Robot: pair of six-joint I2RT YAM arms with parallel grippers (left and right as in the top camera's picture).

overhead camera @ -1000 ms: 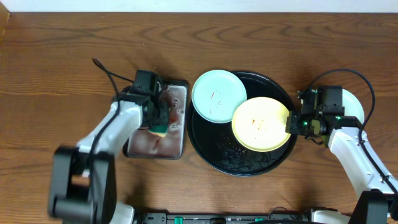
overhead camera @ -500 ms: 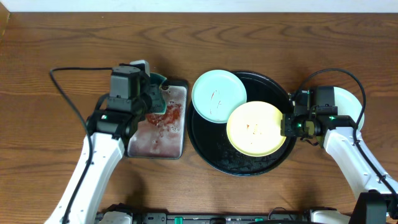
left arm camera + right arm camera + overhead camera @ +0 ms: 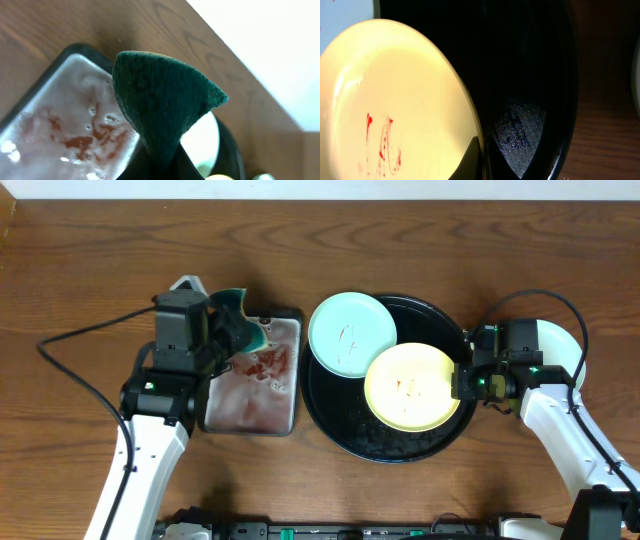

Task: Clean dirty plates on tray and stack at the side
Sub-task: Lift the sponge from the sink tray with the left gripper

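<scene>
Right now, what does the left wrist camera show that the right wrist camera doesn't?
Only the left wrist view: the green sponge pinched in the left gripper, with the red-stained metal pan behind it. Only the right wrist view: the yellow plate with red smears, its rim in the right gripper. Both: the black tray, the wood tabletop and a sliver of a mint plate.

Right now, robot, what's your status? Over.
Left fingers shut on green sponge, by stained pan. Right fingers shut on yellow plate, on tray. Mint plate close beside.
</scene>
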